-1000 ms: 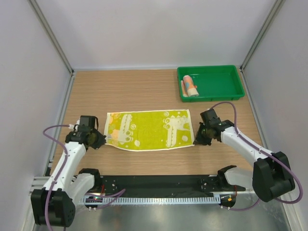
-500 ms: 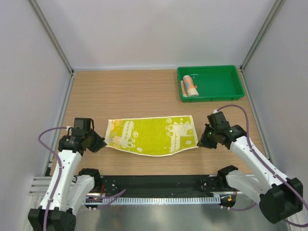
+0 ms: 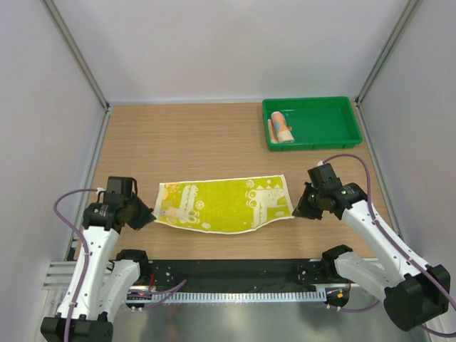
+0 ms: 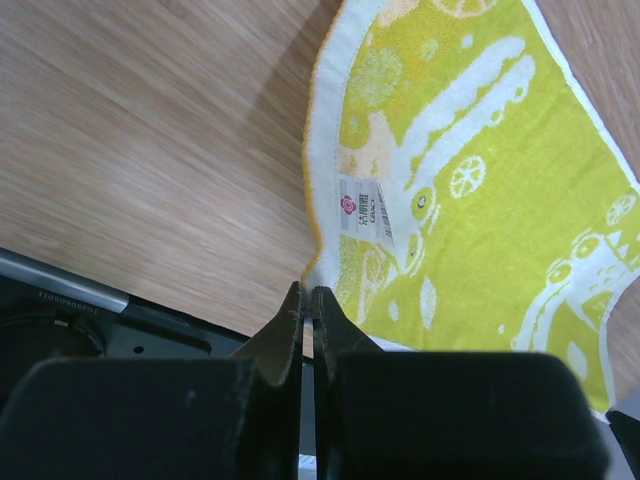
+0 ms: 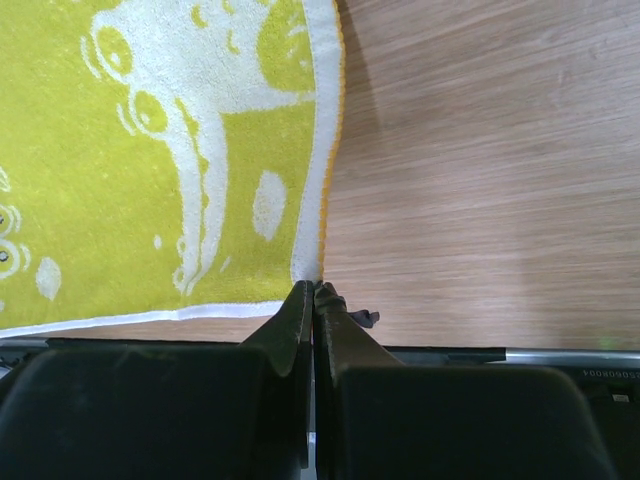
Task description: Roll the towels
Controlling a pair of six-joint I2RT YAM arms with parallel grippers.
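The left gripper (image 3: 151, 215) is fully closed, its jaws pinched on the near left corner of the yellow towel (image 3: 221, 205). In the left wrist view the two fingertips (image 4: 295, 300) meet with no gap at the white hem, and the cloth fans away from them toward 1 o'clock. A small white label (image 4: 365, 210) lies just above the pinch, at 12 o'clock. A shadow lies on the wood along the towel's left edge, so that edge is off the surface.

The right gripper (image 3: 296, 212) is likewise clamped tight, on the near right corner. In its wrist view the fingertips (image 5: 300, 300) close on the hem, with the yellow towel (image 5: 150, 150) spreading toward 10 o'clock and bare wood toward 2 o'clock. There too a shadow runs beside the edge.

Seen from above, the towel hangs stretched between the two grippers, one at its 8 o'clock corner and the other at its 4 o'clock corner. Its near edge sags in a curve toward 6 o'clock, and it sits in the near half of the table (image 3: 199, 135).

At 1 o'clock, just beyond the right arm, a green tray (image 3: 335, 121) stands in the far right corner. The other towel lies as a roll (image 3: 281, 127) in the tray's left end, showing orange-pink and light blue.
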